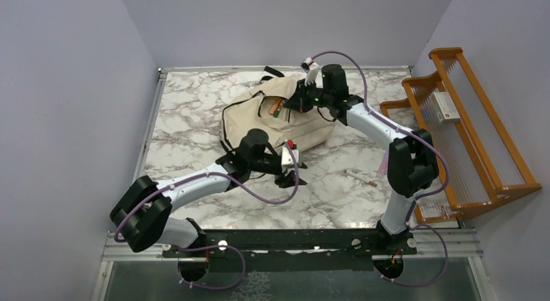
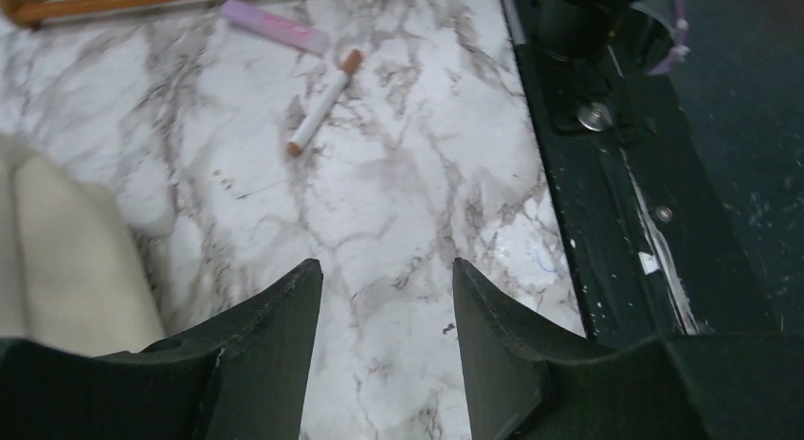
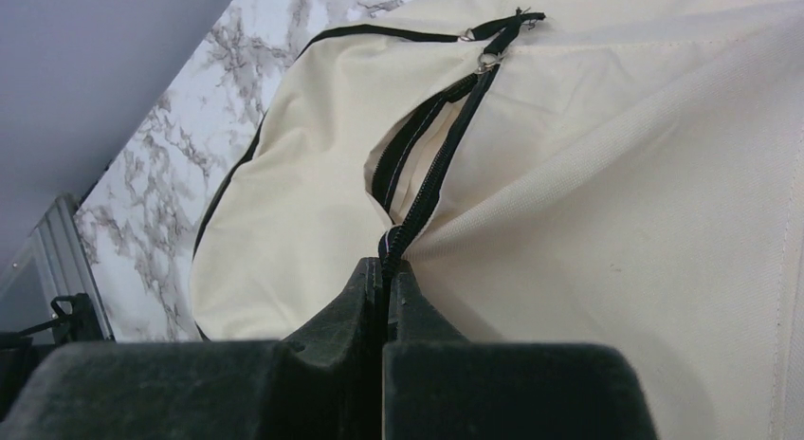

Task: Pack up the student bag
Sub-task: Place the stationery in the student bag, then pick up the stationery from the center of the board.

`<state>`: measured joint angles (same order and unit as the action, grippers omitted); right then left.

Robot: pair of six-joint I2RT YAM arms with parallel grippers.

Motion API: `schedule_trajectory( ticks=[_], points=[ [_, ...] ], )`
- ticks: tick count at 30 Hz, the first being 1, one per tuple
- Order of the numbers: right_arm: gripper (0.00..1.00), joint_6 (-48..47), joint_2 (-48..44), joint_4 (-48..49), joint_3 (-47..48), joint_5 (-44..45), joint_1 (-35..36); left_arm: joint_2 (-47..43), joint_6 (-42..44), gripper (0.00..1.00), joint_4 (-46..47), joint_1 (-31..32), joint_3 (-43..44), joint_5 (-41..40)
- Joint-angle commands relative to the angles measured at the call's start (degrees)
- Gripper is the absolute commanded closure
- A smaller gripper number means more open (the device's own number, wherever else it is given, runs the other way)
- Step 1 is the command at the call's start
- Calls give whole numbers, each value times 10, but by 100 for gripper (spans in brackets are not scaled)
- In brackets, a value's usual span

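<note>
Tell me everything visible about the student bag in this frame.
The student bag is a large cream fabric backpack with black zipper trim and straps, lying slumped on the marble table toward its far side. Its zipper is partly open; orange and green items show inside. The right gripper, closed, pinches the zipper's edge.

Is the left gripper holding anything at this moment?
No, the left gripper is open over the marble table, with nothing between its fingers.
</note>
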<state>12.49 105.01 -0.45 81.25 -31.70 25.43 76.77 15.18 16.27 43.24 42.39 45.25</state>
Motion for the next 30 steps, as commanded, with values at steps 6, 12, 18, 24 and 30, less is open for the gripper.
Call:
schedule_trajectory(
  ticks=[6,12,18,24,30],
  points=[
    [100,-11,-12,-9,23,-16,3,122,171,46,50,74,59,52],
    [99,-43,-18,-46,30,-27,3,224,197,45,26,87,152,69],
    [100,-63,-25,-66,35,-21,3,339,262,45,-119,106,299,37],
    [100,-69,-20,-79,53,-19,3,428,287,45,-186,124,416,-1],
    [100,-75,-14,-86,56,-20,3,502,275,45,-236,132,522,-18]
  ],
)
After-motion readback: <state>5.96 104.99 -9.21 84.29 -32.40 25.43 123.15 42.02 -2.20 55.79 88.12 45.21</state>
